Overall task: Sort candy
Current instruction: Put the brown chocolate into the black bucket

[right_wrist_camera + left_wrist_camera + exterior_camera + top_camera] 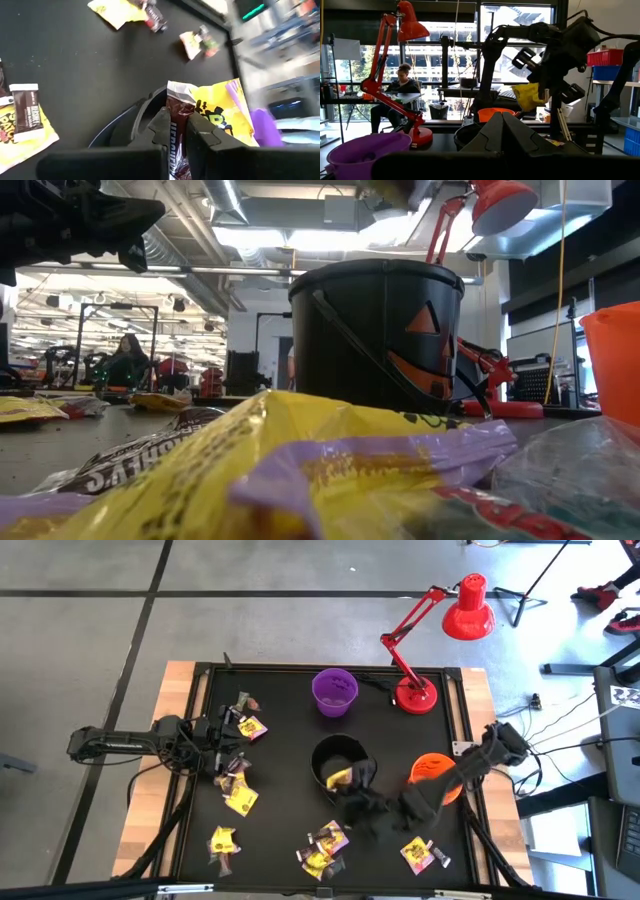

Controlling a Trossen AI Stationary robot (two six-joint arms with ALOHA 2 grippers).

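Black bowl (338, 762): sits mid-counter; a yellow candy wrapper (340, 778) shows at its rim, under the right gripper's tip.
Purple bowl (334, 692): behind the black one, toward the red lamp (430, 640); contents cannot be made out.
Orange bowl (432, 772): right of the black bowl, partly covered by the right arm.
Counter (280, 800): black surface; loose candy (240, 798) lies scattered on its left side and along the front edge.
Right gripper (175, 129): reaches in from the right, over the black bowl's near rim; fingers narrowed on a dark brown candy bar (176, 137) with a yellow candy packet pressed beside it.
Left gripper (222, 735): stretched out low over the left candy cluster, fingers fully closed, nothing seen in them.
Right wrist view only: the brown bar pinched between the fingers, the bowl's dark rim just below.
Left wrist view only: the right arm raised above the bowls with yellow candy hanging at its tip; a person seated beyond the counter.
Low view only: the black bowl's orange pumpkin face.
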